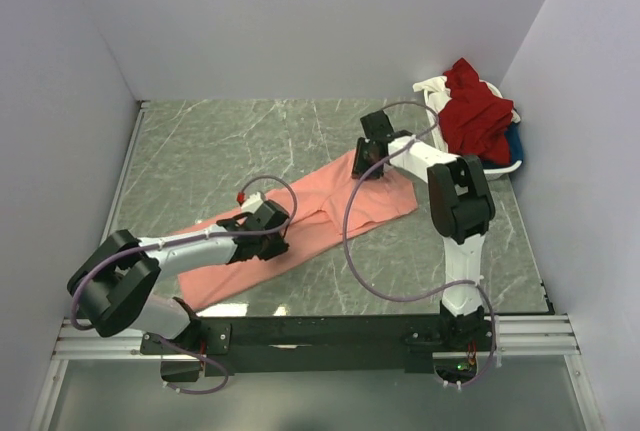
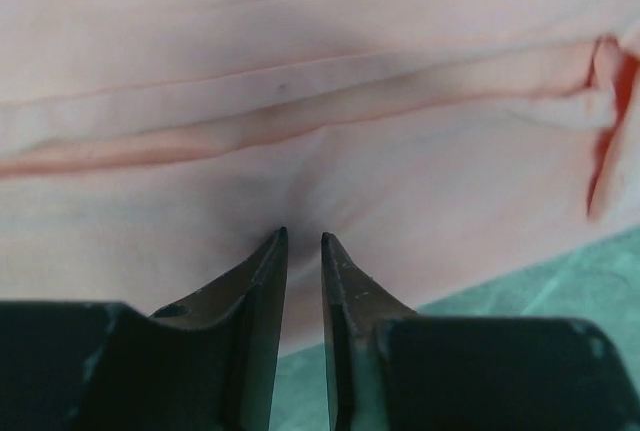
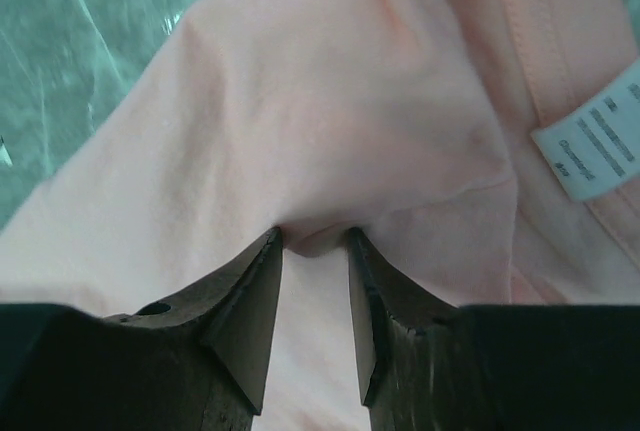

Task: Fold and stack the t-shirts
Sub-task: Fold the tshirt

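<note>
1. The salmon-pink shirt point(image 1: 315, 213) lies spread diagonally on the table point(image 1: 250, 141), from near my L base up toward the basket point(image 1: 516, 162). The dark red shirt point(image 1: 475, 111) and blue shirt point(image 1: 512, 141) sit heaped in the basket, well apart from the work.
2. R fingers point(image 3: 245, 301) are part open over a small bunch of pink cloth, near the neck label point(image 3: 590, 131). L fingers point(image 2: 255, 291) are close together but still slightly apart over the cloth, so I don't read that as a pinch either.
3. Step in hand, I judge: a lengthwise fold. I'd lift both ends evenly, keep the cloth taut btwn arms and travel low. Then lay edge on edge and let go only once it's flat.
4. A crease ridge runs just past the L tips. I'd check which layers each pinch will take before pulling.
5. Room: bare table on the far-left side is open. The near edge and arm bases are close. Basket and side wall crowd the R arm.
6. The R arm's cable point(image 1: 347, 236) loops across the shirt in top view; can't tell if it touches. Snag risk.
</note>
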